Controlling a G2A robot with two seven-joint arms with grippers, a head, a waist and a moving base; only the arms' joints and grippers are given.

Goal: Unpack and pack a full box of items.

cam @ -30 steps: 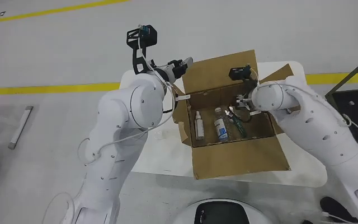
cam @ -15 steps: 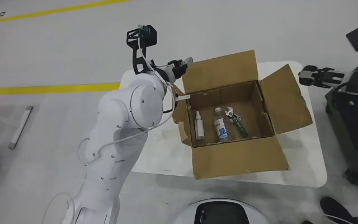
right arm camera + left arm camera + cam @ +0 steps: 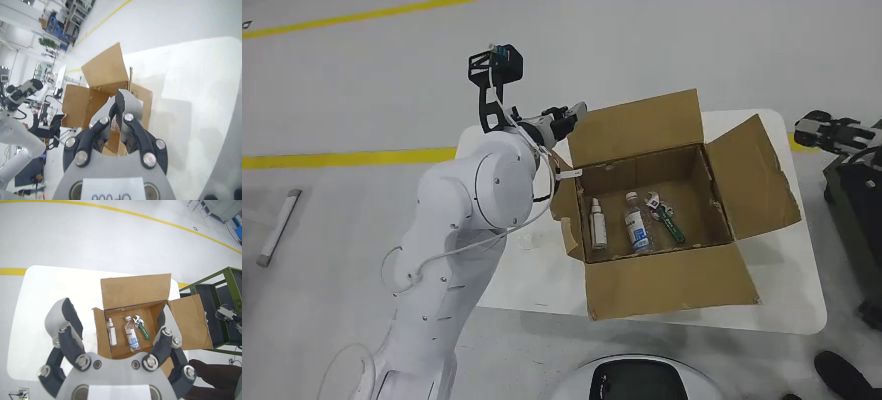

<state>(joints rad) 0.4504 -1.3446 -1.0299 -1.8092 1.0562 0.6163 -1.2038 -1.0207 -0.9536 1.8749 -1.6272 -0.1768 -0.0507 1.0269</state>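
An open cardboard box [image 3: 672, 282] sits on a white table [image 3: 787, 300], flaps spread. On its floor lie a white spray bottle [image 3: 598, 224] toward nine o'clock, a clear water bottle [image 3: 637, 226] at centre and a green-handled wrench [image 3: 666, 220] just beside it toward three o'clock. The left gripper [image 3: 117, 309] hangs released, fingers wide, above the box's ten o'clock corner. The right gripper [image 3: 118, 102], fingers pressed together, hovers off the table near two o'clock by a green cart [image 3: 223, 294]; whether it pinches anything cannot be told.
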